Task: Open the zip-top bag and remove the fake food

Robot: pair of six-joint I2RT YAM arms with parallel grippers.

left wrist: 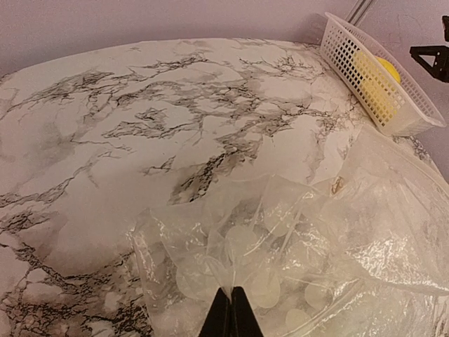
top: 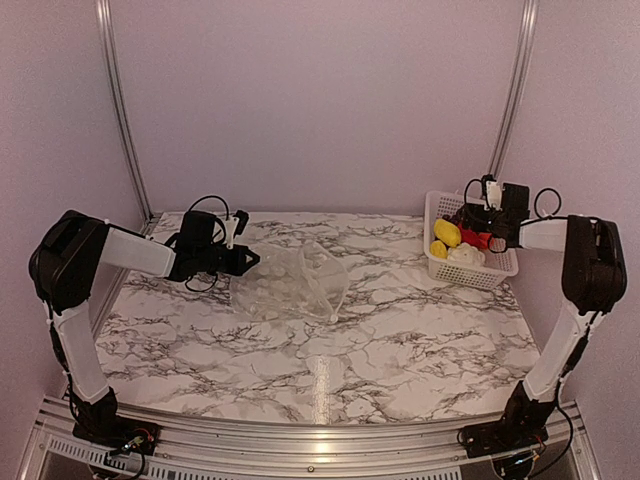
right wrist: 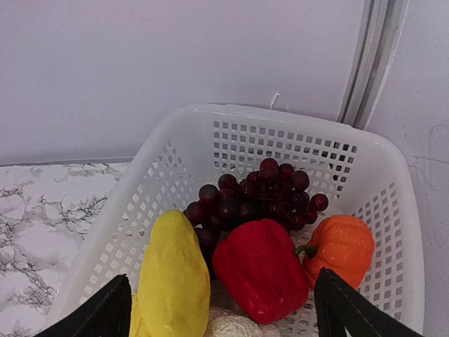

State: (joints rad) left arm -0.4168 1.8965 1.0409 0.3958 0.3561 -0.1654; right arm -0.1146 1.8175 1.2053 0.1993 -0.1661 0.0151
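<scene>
The left end effector, fingers pressed together, pinches an edge of the clear zip-top bag, which lies crumpled on the marble surface just ahead of it. To its right, the right end effector hangs spread and empty, directly above the fake food in a white basket. Likely best next: lift the right one straight up, clear of the basket walls, opening the left fingers to release the bag.

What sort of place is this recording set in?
Probably a robot lab test cell: bare walls with aluminium rails, a marble-patterned table, toy food in a white basket.
</scene>
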